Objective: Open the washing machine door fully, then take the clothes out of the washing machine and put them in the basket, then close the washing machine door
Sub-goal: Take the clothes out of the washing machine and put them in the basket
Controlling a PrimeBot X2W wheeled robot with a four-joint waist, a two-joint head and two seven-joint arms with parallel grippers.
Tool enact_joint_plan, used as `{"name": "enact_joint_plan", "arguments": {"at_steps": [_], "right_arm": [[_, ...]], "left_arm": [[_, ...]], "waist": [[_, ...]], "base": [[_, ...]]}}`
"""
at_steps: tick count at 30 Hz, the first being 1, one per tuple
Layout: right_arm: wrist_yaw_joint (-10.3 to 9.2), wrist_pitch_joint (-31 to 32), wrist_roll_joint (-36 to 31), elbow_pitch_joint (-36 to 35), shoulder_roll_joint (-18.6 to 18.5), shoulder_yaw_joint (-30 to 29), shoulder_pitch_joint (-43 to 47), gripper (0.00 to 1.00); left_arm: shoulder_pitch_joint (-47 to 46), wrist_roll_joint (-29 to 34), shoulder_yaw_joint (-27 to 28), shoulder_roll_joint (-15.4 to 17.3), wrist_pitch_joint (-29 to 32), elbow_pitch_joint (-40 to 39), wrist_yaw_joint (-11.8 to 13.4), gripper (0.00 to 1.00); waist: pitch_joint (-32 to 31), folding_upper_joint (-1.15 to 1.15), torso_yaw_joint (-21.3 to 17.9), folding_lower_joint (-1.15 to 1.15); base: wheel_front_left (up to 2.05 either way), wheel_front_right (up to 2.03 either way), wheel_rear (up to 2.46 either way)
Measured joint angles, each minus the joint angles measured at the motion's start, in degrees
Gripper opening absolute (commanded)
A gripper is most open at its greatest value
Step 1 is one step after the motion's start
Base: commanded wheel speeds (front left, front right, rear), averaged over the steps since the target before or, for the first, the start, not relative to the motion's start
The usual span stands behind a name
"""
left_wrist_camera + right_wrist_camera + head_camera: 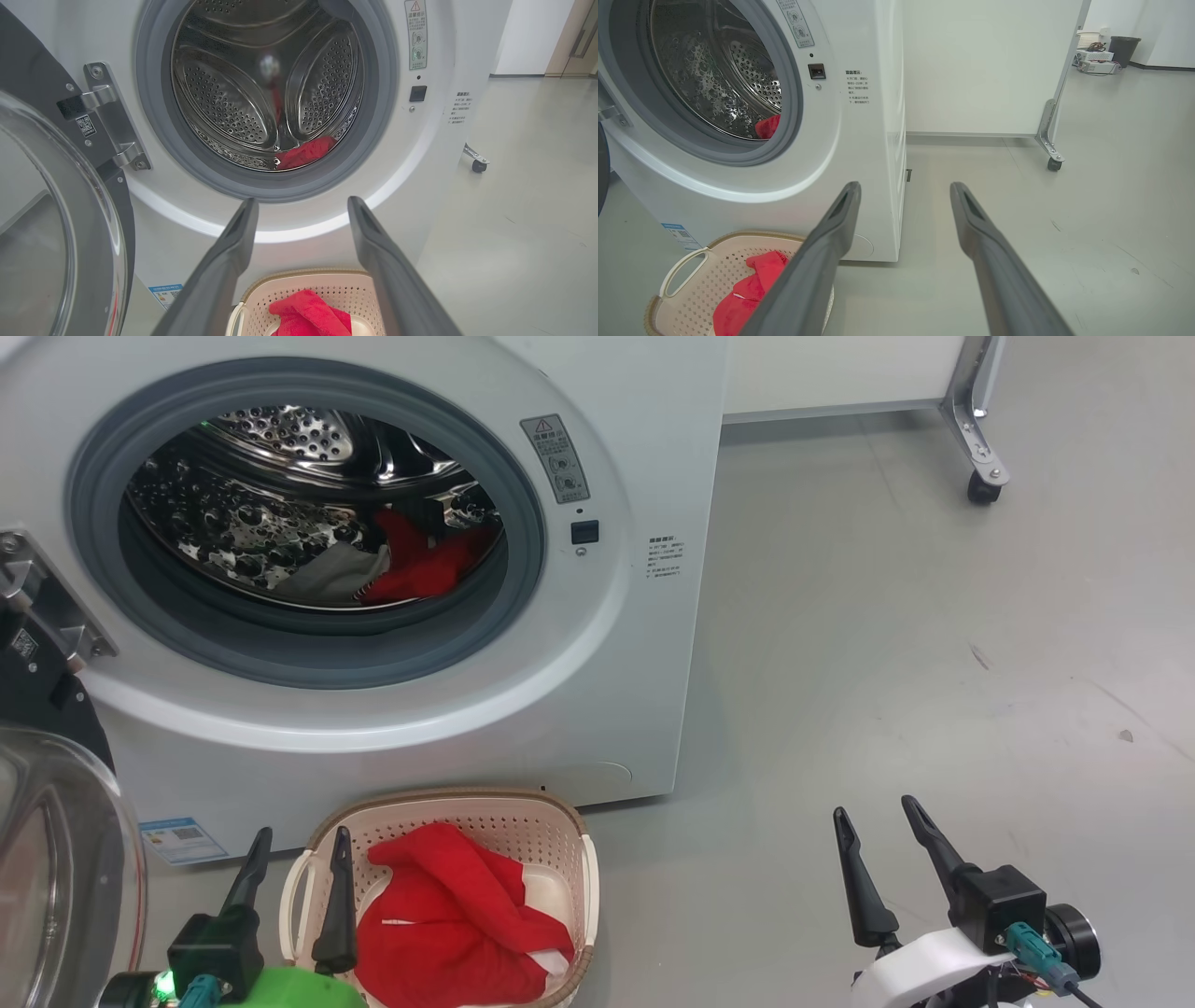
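Grey floor (887,663), scuffed; white partition (985,65) on castor (1054,164); dark bin (1124,50) far bkgd.

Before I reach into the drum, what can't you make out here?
Head view: grey gasket hides the drum's front floor, so how much red clothing remains is unclear.
Head view: washing machine door cut by the left edge.
Head view: basket's near end cut by the bottom edge.
Warning label: print too small.

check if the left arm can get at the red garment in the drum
Probably yes: the washing machine door is swung aside, nothing blocks the drum, and the left fingers, open, point toward the red garment from above the basket.
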Motion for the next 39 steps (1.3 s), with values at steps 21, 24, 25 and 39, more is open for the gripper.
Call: {"name": "enact_joint_plan", "arguments": {"at_steps": [21,24,25,39], "right_arm": [[0.67,1.02,-0.01,-3.21,0.13,1.90,-2.75,1.00],[0.66,1.01,-0.01,-3.60,0.20,1.94,-3.59,1.00],[0.67,1.01,0.00,-3.75,0.24,1.98,-3.83,1.00],[1.68,0.47,0.44,-4.25,0.80,4.12,-9.29,1.00]], "left_arm": [[-12.95,-1.00,-3.97,0.85,14.61,8.86,-3.01,1.00],[-17.88,-0.93,-4.26,1.81,17.22,10.22,-3.66,1.00],[-19.72,-0.81,-4.44,2.26,18.15,10.72,-3.72,1.00],[-39.90,-0.99,-0.76,7.32,28.41,16.56,-6.10,1.00]], "waist": [[8.38,0.00,-2.71,0.00],[10.39,0.00,-3.29,0.00],[11.12,0.00,-3.50,0.00],[20.84,0.00,-6.76,0.01]], "base": [[0.00,0.00,0.00],[0.00,0.00,0.00],[0.00,0.00,0.00],[0.00,0.00,0.00]]}}
